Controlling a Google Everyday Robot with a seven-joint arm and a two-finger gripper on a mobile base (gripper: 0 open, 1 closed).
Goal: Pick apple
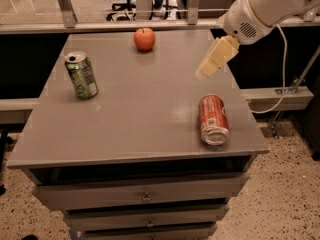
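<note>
1. A green can point(81, 75) stood upright on the table's point(140, 134) left; a red can point(213, 119) lay on its side near the right front.
2. The gripper point(206, 70) hovered over the right edge, its grip impossible to tell, with both cans off its line to the apple.
3. The apple point(144, 39) sat at the far edge, stem up.

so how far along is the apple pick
Nothing is finished yet: the apple sits free near the table's far edge. Under way: the hand hovers over the table's right side, past the toppled red soda can, well apart from the apple. Left: reach across to the apple, close on it, lift it.
</note>
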